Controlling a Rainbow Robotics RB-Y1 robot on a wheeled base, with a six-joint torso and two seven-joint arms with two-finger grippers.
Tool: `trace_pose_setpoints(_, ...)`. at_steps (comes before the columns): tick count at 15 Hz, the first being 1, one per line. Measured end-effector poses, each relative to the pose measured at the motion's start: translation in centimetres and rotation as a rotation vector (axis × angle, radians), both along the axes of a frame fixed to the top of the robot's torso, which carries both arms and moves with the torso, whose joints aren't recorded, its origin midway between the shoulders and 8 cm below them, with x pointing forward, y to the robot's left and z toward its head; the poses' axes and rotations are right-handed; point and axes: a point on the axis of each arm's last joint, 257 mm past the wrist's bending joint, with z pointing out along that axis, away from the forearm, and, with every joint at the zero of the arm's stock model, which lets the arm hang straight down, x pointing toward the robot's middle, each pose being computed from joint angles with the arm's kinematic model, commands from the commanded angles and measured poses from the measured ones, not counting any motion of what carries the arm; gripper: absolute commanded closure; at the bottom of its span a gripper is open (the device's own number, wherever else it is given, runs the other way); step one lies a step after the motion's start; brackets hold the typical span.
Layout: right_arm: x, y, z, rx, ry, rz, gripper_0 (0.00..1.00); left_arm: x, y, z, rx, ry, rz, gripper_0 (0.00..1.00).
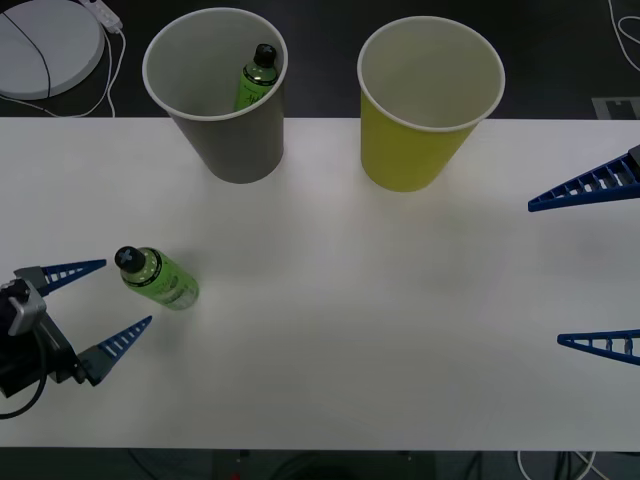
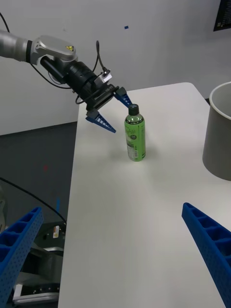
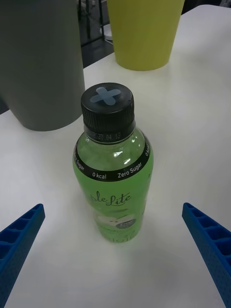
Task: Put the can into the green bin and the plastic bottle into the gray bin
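A plastic bottle of green drink with a black cap stands upright on the white table at the left. My left gripper is open just short of it, touching nothing. A second such bottle leans inside the gray bin at the back left. To its right stands the green bin, its inside pale. My right gripper hangs open at the far right, holding nothing. The can is out of view.
A white round disc with a cable lies beyond the table's back left corner. The table's front edge runs close under my left gripper. In the right wrist view the gray bin stands off to the side of the bottle.
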Motion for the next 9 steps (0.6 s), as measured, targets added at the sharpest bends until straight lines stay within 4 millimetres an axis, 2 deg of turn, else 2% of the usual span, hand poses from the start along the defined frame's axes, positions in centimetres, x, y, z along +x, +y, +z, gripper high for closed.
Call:
trace_pose_setpoints(4, 0.0, 0.0, 0.0, 0.000, 0.000, 0.000, 0.00, 0.7, -0.7, 0.0, -0.009, -0.007, 0.004, 0.00)
trace_pose_setpoints(9, 0.0, 0.0, 0.0, 0.000, 0.000, 0.000, 0.00, 1.7, -2.8, -0.2, -0.033, -0.012, -0.003, 0.00)
